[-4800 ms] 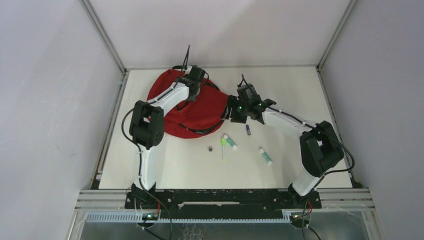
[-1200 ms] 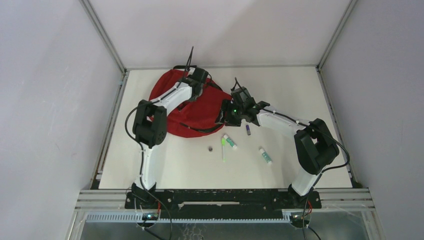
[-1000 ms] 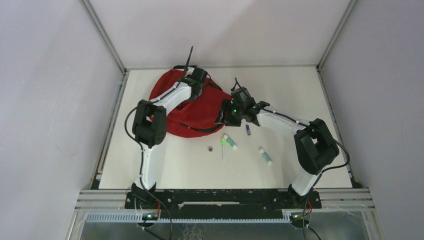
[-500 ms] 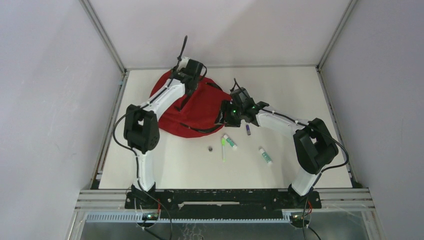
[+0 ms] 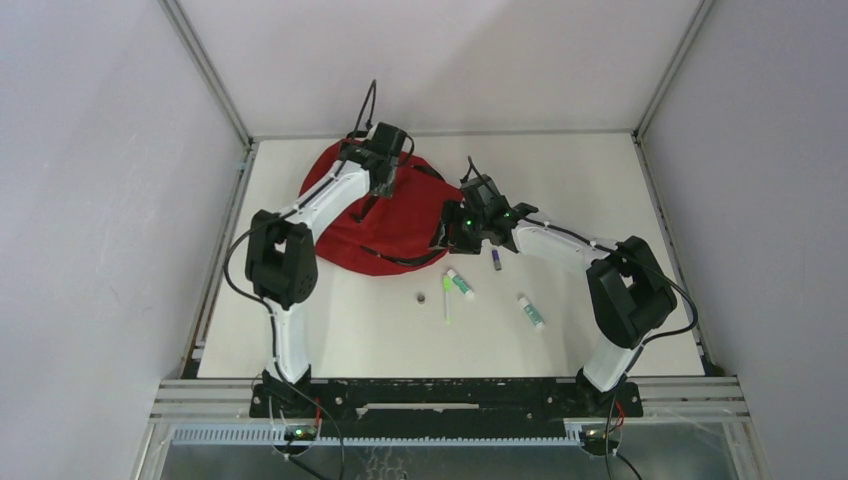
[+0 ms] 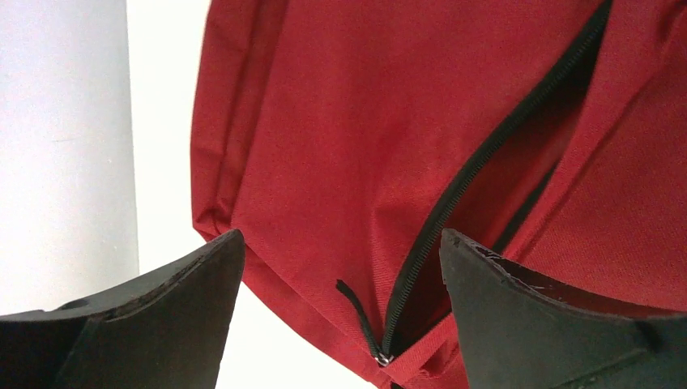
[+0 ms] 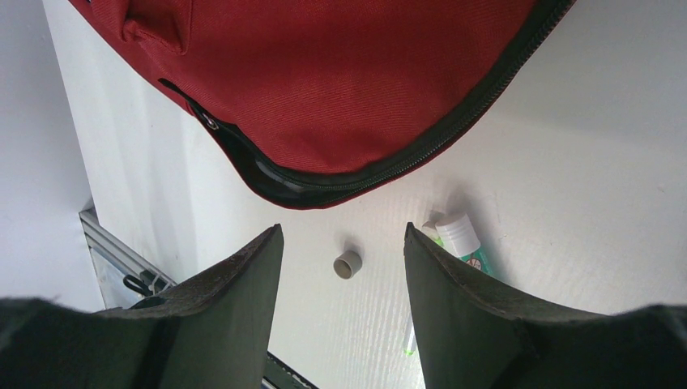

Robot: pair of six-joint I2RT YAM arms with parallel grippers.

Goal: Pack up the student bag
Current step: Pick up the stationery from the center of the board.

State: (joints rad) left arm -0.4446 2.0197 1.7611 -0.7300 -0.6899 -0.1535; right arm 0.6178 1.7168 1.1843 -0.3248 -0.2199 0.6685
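Left gripper [image 6: 340, 243] stands wide apart, holding nothing, poised over the student bag [image 6: 324, 121] right by its open black zip [image 6: 486, 154]. Right gripper [image 7: 342, 231] is parted too, and empty, above the bag's near rim. The bag lies a little left of centre, toward the back of the worktop [image 5: 580, 180]. Just in front of it sit a small beige cap [image 7: 348, 264], perhaps a lid, and a green tube [image 7: 462, 239].

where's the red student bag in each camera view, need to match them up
Top external: the student bag lies a little left of centre, toward the back of the table.
Left wrist: it fills most of the frame, to the right of a bare strip of table.
Right wrist: it spans the top of the frame, with table below it.
Shared landmark: the black zip trim, which also runs along the bag's near edge in the top view and along its lower edge in the right wrist view.
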